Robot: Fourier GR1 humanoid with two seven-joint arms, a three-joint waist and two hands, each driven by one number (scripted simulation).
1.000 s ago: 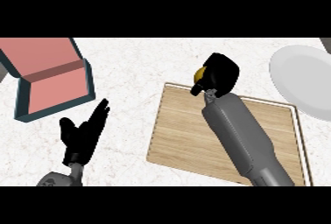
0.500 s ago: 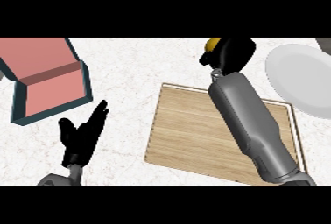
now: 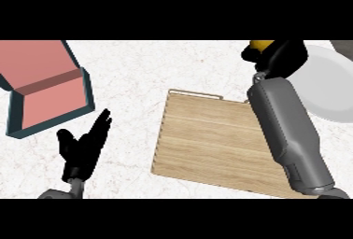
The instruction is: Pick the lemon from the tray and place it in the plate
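writing: none legible | right robot hand [image 3: 281, 59] curled round lemon [image 3: 260, 45], mostly hidden | left robot hand [image 3: 82, 148] fingers straight | plate [image 3: 331, 84] cut off

One wooden tray [image 3: 207, 140]; one white plate [image 3: 331, 88]; one lemon [image 3: 260, 45] (mostly hidden, apparently whole); one pink, teal-rimmed container [image 3: 45, 88]; two black hands, left [image 3: 81, 148] and right [image 3: 279, 58].

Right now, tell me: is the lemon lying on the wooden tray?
No. The lemon is off the wooden tray, held in the right hand beside the plate.
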